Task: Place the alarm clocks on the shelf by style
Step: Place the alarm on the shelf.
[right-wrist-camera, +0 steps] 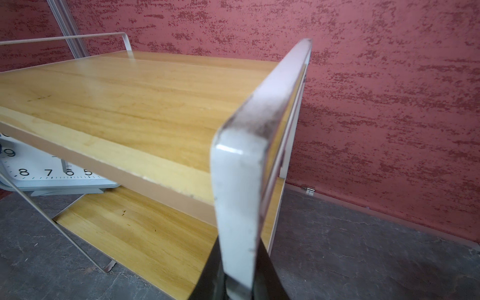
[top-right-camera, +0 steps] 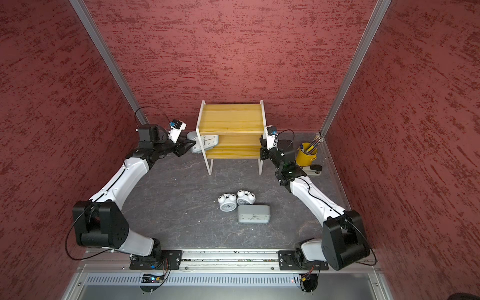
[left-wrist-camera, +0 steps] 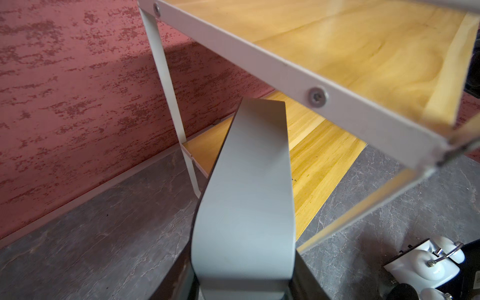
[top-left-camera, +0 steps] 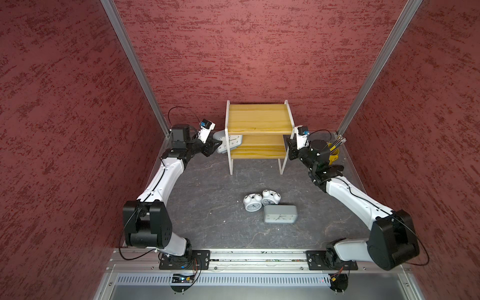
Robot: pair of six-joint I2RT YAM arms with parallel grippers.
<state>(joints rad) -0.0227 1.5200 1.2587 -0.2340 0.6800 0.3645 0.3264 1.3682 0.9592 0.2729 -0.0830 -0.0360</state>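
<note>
Left claw [top-left-camera: 217, 146] held one grey clock [top-left-camera: 234, 141] partway into the shelf [top-left-camera: 259, 117]'s lower tier, right claw [top-left-camera: 289, 148] clamped on its frame; three clocks [top-left-camera: 280, 214] lay unplaced at six o'clock.

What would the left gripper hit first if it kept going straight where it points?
The left gripper points into the shelf's lower tier, its grey clock leading. That gap looks free; the side frame's upper bar looks closest, though depth is unclear.
</note>
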